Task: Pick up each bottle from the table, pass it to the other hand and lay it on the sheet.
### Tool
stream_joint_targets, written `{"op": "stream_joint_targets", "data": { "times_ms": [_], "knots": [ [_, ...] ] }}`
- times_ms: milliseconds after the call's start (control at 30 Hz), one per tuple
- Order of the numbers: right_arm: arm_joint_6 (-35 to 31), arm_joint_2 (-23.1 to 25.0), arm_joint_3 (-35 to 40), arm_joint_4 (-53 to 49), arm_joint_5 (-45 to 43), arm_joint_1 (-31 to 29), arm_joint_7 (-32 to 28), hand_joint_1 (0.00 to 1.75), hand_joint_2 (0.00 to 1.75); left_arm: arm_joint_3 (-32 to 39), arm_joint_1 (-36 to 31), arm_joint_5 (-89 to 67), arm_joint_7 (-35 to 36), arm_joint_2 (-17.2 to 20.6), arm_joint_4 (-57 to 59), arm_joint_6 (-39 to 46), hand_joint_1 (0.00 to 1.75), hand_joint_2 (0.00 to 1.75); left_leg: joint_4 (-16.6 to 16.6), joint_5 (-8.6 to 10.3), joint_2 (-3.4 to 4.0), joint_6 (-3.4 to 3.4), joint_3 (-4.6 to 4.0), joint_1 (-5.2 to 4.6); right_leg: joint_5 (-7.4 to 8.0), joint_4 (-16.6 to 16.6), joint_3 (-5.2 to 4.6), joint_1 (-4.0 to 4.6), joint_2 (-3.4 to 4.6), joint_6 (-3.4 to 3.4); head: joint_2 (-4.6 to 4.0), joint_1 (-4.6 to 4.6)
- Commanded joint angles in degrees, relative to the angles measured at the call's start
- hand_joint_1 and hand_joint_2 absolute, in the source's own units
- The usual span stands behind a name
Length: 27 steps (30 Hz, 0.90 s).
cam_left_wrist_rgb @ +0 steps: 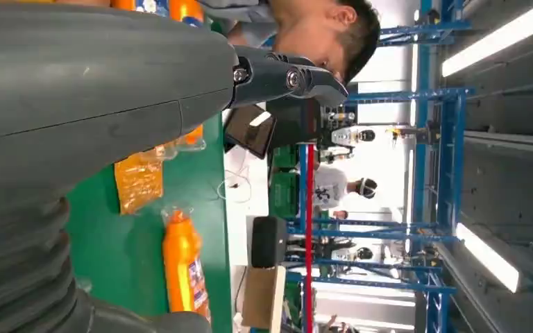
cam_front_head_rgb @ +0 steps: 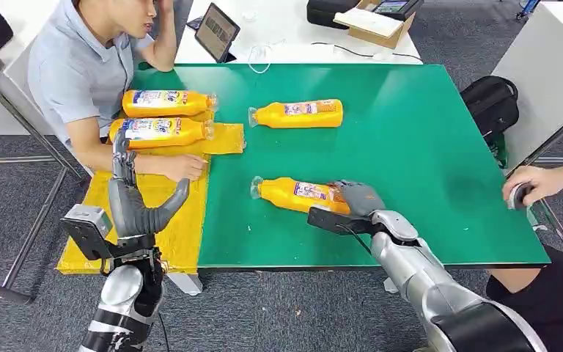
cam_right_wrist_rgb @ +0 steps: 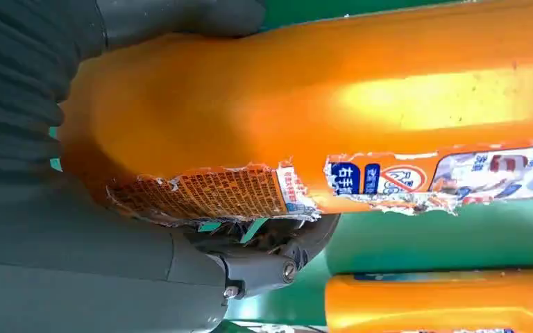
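I see my right hand (cam_front_head_rgb: 358, 199) wrapped around the fat end of an orange bottle (cam_front_head_rgb: 297, 193) that lies on its side on the green counter (cam_front_head_rgb: 410, 147), near the front edge. In the right wrist view the bottle (cam_right_wrist_rgb: 333, 104) is big and close, with my thumb on one side and my dark fingers (cam_right_wrist_rgb: 264, 267) curled under its torn label, so this hand is holding it. The bottle looks like it is touching the counter.

My left hand (cam_front_head_rgb: 135, 198) is raised above the yellow sheet (cam_front_head_rgb: 183, 235) at the left side of the counter. Its fingers point up and are spread apart, and nothing is in it.

Another orange bottle (cam_front_head_rgb: 297, 114) lies on its side farther back on the green top, well apart from the first one. Two more bottles (cam_front_head_rgb: 163, 103) lie side by side at the far end of the sheet, right in front of a person in a grey shirt (cam_front_head_rgb: 73, 73). That person's hand (cam_front_head_rgb: 183, 167) rests on the sheet, just beside my raised left hand.

On the right, a second person's hand (cam_front_head_rgb: 535, 183) holds something small near the counter's edge
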Motion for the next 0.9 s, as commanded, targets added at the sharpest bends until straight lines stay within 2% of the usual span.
{"op": "stream_joint_targets", "data": {
  "times_ms": [33,133,167,267,367,533,633,700,767,900],
  "knots": [
    [-5.41,4.67,-6.74,-8.55,-13.36,8.99,-10.75,1.75,1.75,1.45,2.76,4.68,-0.33,-0.66,0.31,-0.64,0.0,1.75,-0.09,-0.13,0.02,-0.11,0.33,0.11,-0.1,-0.13,0.36,0.12,0.03,-0.16,0.0,0.02],
    [-5.26,6.73,-9.13,-17.31,-20.29,12.64,-12.3,1.75,1.75,2.03,4.23,6.87,-1.78,-1.46,0.6,0.07,0.0,1.75,-0.08,-0.19,0.21,-0.13,0.31,0.11,-0.09,-0.08,0.28,0.12,0.23,-0.16,0.0,0.02],
    [-7.05,9.04,-12.87,-23.01,-26.91,14.98,-14.18,1.75,1.75,2.55,5.54,8.24,-2.28,-2.42,0.32,0.88,0.0,1.75,-0.06,-0.17,0.2,-0.12,0.25,0.09,-0.09,-0.04,0.22,0.1,0.21,-0.14,0.0,-0.02],
    [-8.57,10.14,-12.69,-32.09,-31.63,19.04,-14.04,1.75,1.75,1.36,8.21,8.88,-2.53,-2.94,-0.45,1.11,0.0,1.75,-0.05,-0.16,0.07,-0.12,0.1,0.06,-0.14,0.02,0.07,0.07,0.1,-0.16,0.0,0.0],
    [-8.6,9.95,-12.45,-32.59,-31.8,19.38,-13.87,1.75,1.75,1.06,8.54,8.94,-2.61,-3.0,-0.56,1.08,0.0,1.75,-0.04,-0.08,-0.03,-0.06,-0.16,0.07,-0.1,0.01,-0.14,0.05,0.01,-0.08,0.0,-0.02],
    [-8.57,9.72,-12.5,-32.5,-31.83,19.41,-13.86,1.75,1.75,1.13,8.29,8.91,-2.55,-2.88,-0.62,1.08,0.0,1.75,0.01,-0.14,-0.04,-0.09,-0.07,0.1,-0.15,0.02,-0.02,0.08,0.01,-0.13,0.0,0.02],
    [-10.98,11.0,-13.08,-38.82,-36.05,22.38,-18.35,1.75,1.75,-0.97,10.19,10.2,-0.24,-2.61,-0.23,-1.69,0.0,1.75,0.0,-0.14,-0.02,-0.1,-0.09,0.03,-0.15,0.03,-0.05,0.03,0.03,-0.14,0.0,0.0],
    [-11.53,11.16,-11.06,-45.47,-37.37,25.09,-18.35,1.75,1.75,-3.57,11.91,9.76,-0.15,-2.1,0.44,-4.63,0.0,1.75,-0.05,-0.07,-0.07,-0.07,-0.19,0.0,-0.1,0.0,-0.15,-0.01,-0.03,-0.08,0.0,0.0],
    [-10.45,10.85,-8.19,-47.74,-37.72,25.83,-17.2,1.75,1.75,-5.57,13.09,9.19,-0.47,-1.5,0.47,-7.62,0.0,1.75,-0.02,-0.14,-0.01,-0.09,-0.13,0.01,-0.15,0.02,-0.11,0.01,0.03,-0.12,0.0,0.0],
    [-7.9,9.74,-1.88,-43.22,-34.33,24.23,-16.22,1.75,1.75,-7.48,13.41,7.51,-1.42,-0.38,-0.89,-11.11,0.0,1.75,-0.05,-0.13,0.08,-0.09,-0.12,0.03,-0.09,-0.03,-0.12,0.03,0.12,-0.1,0.0,-0.02]
  ]
}}
